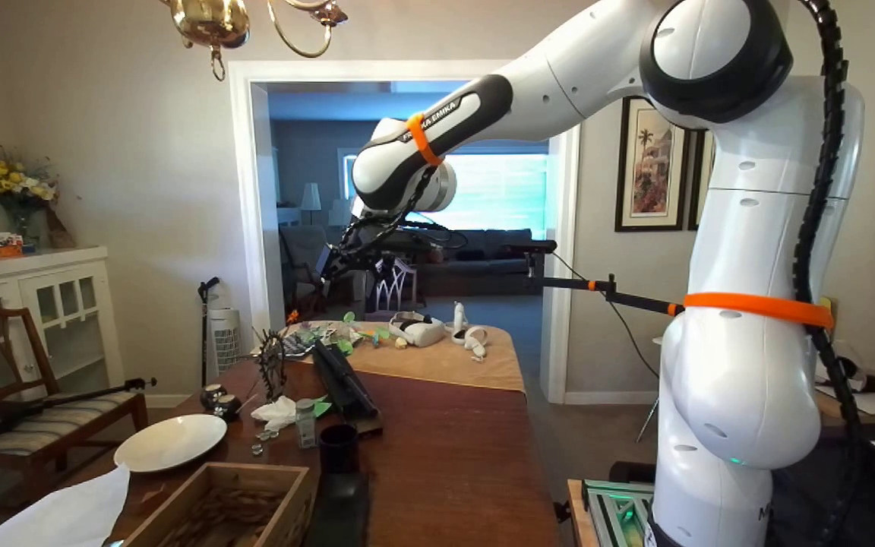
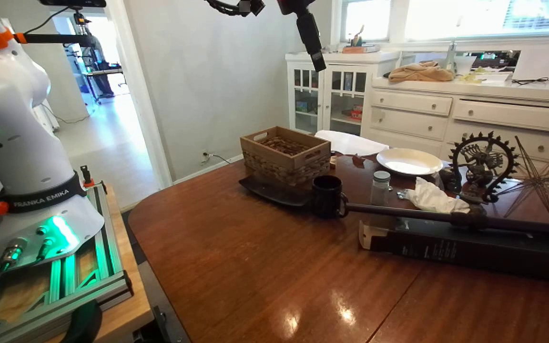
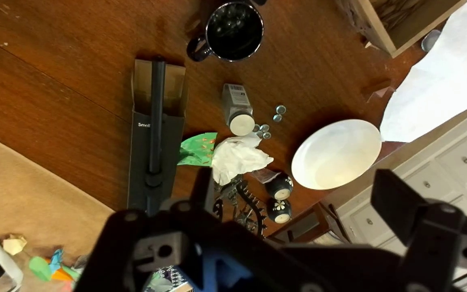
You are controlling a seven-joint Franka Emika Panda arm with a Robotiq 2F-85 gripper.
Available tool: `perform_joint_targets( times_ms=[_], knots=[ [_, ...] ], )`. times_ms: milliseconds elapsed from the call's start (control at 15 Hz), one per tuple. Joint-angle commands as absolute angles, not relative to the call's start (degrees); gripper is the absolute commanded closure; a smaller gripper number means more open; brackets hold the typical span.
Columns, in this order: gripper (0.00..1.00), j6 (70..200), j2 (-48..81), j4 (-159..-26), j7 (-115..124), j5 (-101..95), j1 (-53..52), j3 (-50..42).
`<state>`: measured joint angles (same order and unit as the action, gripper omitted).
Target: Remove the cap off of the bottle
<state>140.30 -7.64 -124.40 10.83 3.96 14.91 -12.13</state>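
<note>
A small clear bottle (image 3: 235, 97) stands on the wooden table, topped by a round white cap (image 3: 242, 124). In both exterior views the bottle (image 1: 306, 429) (image 2: 380, 193) is upright with the cap (image 1: 305, 406) (image 2: 381, 176) on it. My gripper (image 3: 297, 182) is open, its two dark fingers wide apart with nothing between them. It hangs in the air well above the table, apart from the bottle. In an exterior view only a single finger (image 2: 310, 40) comes down from the top edge.
Beside the bottle are a black mug (image 3: 235, 32), crumpled white paper (image 3: 239, 158), glass beads (image 3: 262, 132) and a long black box (image 3: 152, 154) with a dark rod. A white plate (image 3: 337, 154), a wooden crate (image 2: 284, 155) and a metal statue (image 2: 484, 164) also stand around it.
</note>
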Motion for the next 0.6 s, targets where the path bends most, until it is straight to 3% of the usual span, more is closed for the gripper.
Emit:
perform_joint_targets(
  times_ms=[0, 533],
  knots=[
    [0.00, 140.1, -7.6, -124.2, 10.8, 4.0, 14.6, -12.5],
    [0.00, 139.6, -5.7, -122.7, 13.5, 3.9, 14.8, -12.4]
  ],
)
